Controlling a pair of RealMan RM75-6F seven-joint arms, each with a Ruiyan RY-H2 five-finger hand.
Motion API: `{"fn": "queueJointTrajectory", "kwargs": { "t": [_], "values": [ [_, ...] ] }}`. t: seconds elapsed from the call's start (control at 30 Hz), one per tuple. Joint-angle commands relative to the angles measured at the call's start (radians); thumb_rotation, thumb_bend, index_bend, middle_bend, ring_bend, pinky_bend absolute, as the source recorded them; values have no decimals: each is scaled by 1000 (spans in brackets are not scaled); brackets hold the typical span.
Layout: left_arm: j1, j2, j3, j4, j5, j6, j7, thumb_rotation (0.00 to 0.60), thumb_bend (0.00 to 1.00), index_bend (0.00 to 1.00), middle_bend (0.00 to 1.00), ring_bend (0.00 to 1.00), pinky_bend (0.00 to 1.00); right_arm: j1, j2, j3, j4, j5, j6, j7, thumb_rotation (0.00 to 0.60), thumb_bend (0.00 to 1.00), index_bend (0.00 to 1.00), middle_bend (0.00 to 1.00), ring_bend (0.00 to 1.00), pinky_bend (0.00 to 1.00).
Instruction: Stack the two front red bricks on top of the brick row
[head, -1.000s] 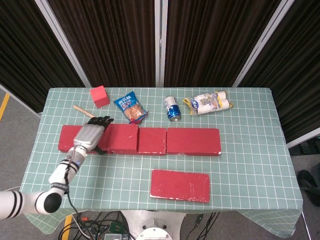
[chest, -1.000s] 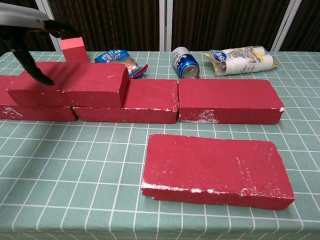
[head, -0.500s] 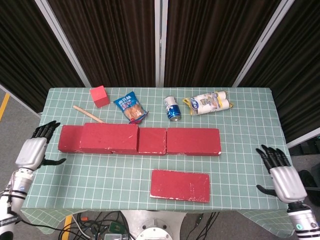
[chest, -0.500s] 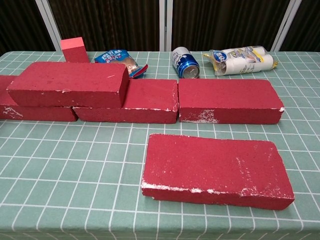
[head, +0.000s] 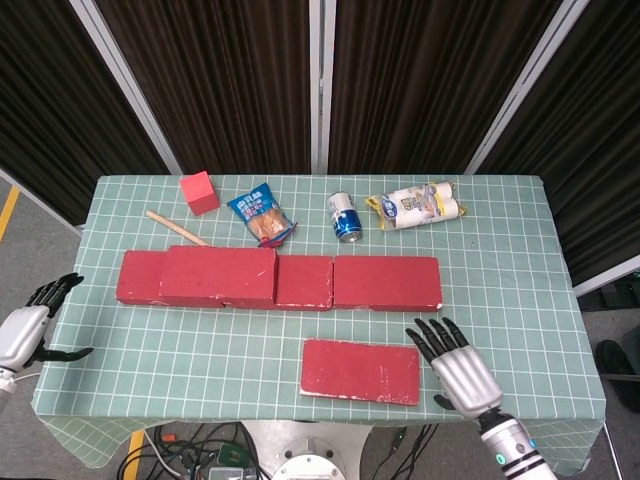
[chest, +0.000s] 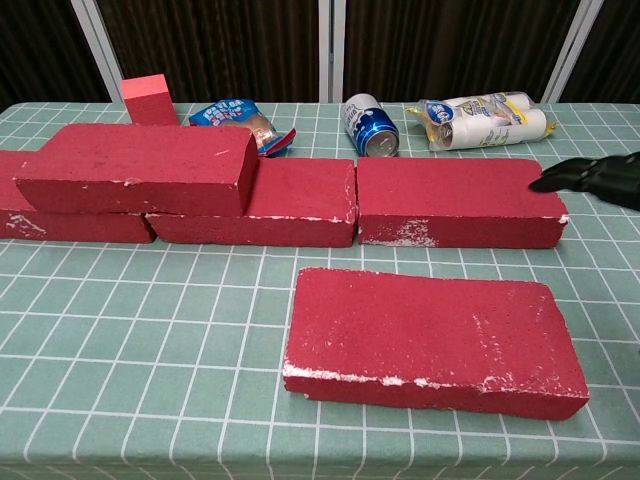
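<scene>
A row of red bricks (head: 385, 283) (chest: 455, 201) runs across the middle of the table. One red brick (head: 218, 276) (chest: 137, 168) lies stacked on the row's left part. Another red brick (head: 360, 371) (chest: 430, 339) lies flat in front of the row, nearer the table's front edge. My right hand (head: 459, 373) (chest: 600, 179) hovers open just right of the front brick, fingers spread, touching nothing. My left hand (head: 25, 331) is open off the table's left edge, holding nothing; the chest view does not show it.
Behind the row lie a small red cube (head: 199, 192) (chest: 146, 99), a wooden stick (head: 176, 229), a blue snack bag (head: 261, 215) (chest: 235, 120), a blue can (head: 344, 217) (chest: 368, 125) on its side and a wrapped pack of white rolls (head: 416, 205) (chest: 484, 119).
My left hand let go of the stacked brick and drew back off the table's left edge. My right hand came in from the right to beside the front brick.
</scene>
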Motion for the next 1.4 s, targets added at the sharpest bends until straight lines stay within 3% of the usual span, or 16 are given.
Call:
{"fn": "queueJointTrajectory", "kwargs": {
  "t": [0.03,0.23,0.43,0.93,1.4],
  "values": [
    [18,-6,-11,28,17,-13,-23,600,11,7,0,0,0,54,-111,-15,-31,126,-72,-104,600,0,0,0,0,0],
    [32,-10,-23,45,31,-41,-41,600,2,7,0,0,0,96,-234,-19,11,208,-74,-162,600,0,0,0,0,0],
    [44,-20,-43,65,38,-56,-58,600,1,7,0,0,0,101,-319,-11,72,183,-18,-135,600,0,0,0,0,0],
    [57,-31,-62,103,66,-102,-72,600,2,7,0,0,0,165,-380,44,163,328,-32,-9,600,0,0,0,0,0],
    [68,-28,-76,104,76,-124,-69,600,2,7,0,0,0,230,-399,54,210,435,-41,22,600,0,0,0,0,0]
  ]
}}
